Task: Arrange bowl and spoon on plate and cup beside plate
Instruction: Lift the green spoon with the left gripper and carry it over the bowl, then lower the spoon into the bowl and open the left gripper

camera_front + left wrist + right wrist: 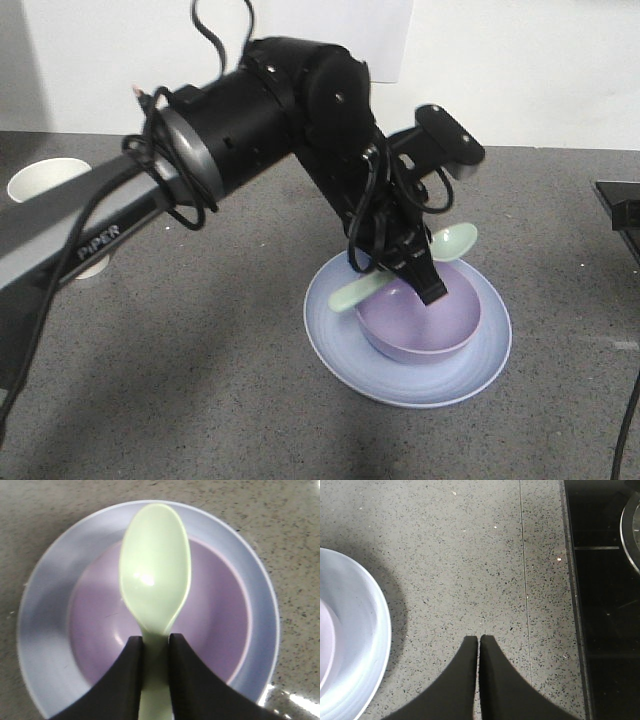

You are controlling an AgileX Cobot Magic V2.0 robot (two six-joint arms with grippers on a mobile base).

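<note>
From the front, my left gripper [425,280] clamps the short mint-green plastic spoon [457,240] above the small lavender plastic bowl [420,325], which sits on the round pale blue plate [340,345]; the white-lined paper cup [42,176] stands well apart from that plate. My left wrist view shows the scoop over the bowl's far rim. My right wrist view shows my right gripper [479,640] pressed closed, empty, high over the bare counter to the right of the plate.

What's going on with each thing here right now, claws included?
bowl: sitting on the plate, empty.
spoon: gripped by the handle, held over the bowl.
plate: on the counter, carrying the bowl.
cup: apart from the plate, partly hidden by the arm.
left gripper: shut on the spoon.
right gripper: shut, empty, over the counter.
</note>
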